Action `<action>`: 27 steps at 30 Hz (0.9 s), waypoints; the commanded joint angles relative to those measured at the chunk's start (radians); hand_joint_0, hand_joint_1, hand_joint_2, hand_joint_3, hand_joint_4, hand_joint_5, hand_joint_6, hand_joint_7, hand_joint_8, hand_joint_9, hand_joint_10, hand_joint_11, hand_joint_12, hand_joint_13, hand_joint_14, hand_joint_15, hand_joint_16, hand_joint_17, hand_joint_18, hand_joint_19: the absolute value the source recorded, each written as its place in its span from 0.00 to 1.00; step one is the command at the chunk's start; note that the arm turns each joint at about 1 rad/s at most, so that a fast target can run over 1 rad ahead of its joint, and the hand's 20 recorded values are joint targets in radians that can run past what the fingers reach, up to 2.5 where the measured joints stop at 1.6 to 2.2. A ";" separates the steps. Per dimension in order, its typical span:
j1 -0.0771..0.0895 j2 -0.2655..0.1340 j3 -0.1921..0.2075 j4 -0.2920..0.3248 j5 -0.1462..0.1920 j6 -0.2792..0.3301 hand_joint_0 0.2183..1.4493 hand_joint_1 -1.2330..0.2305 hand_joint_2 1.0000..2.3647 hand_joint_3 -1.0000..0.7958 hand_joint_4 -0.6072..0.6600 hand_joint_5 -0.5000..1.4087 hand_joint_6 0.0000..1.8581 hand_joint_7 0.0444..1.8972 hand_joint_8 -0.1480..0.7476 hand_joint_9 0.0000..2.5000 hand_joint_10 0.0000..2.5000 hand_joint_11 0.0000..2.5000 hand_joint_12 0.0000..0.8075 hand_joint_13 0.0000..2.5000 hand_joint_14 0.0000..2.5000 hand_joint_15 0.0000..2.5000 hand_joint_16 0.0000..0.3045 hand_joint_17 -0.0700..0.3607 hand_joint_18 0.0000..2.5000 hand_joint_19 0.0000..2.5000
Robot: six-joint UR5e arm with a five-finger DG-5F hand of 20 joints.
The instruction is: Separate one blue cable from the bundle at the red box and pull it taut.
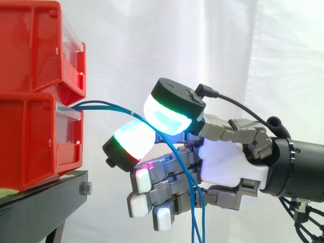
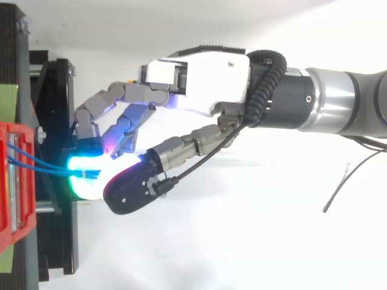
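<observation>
hand (image 1: 228, 162) | pinches blue cables (image 1: 104, 104) | near red bin (image 1: 30, 142) front edge | open rm right

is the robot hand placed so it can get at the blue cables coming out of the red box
Probably yes: the blue cables run free from the red box and pass between the glowing pads of the robot hand, which pinch them, with nothing else in the way.
</observation>
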 commanded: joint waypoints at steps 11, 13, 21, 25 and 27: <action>0.003 0.000 0.002 -0.008 -0.001 -0.007 0.35 0.31 0.00 0.28 0.63 0.14 0.48 0.59 0.53 0.34 0.01 0.31 0.47 0.37 0.01 0.22 0.16 0.42 0.38 0.23; 0.001 0.000 0.002 -0.008 -0.002 -0.007 0.28 0.33 0.00 0.28 0.63 0.15 0.48 0.58 0.54 0.35 0.01 0.31 0.47 0.37 0.01 0.22 0.16 0.42 0.39 0.24; 0.003 0.000 0.011 -0.036 -0.010 -0.007 0.24 0.48 0.00 0.28 0.63 0.16 0.48 0.57 0.56 0.39 0.01 0.30 0.50 0.40 0.01 0.22 0.17 0.44 0.42 0.25; 0.003 0.000 0.011 -0.036 -0.010 -0.007 0.30 0.56 0.00 0.28 0.60 0.17 0.47 0.60 0.54 0.43 0.01 0.31 0.47 0.42 0.01 0.23 0.16 0.41 0.42 0.28; 0.003 0.000 0.014 -0.037 -0.012 -0.005 0.32 0.54 0.00 0.28 0.59 0.17 0.47 0.61 0.54 0.43 0.01 0.31 0.47 0.42 0.01 0.24 0.16 0.41 0.42 0.28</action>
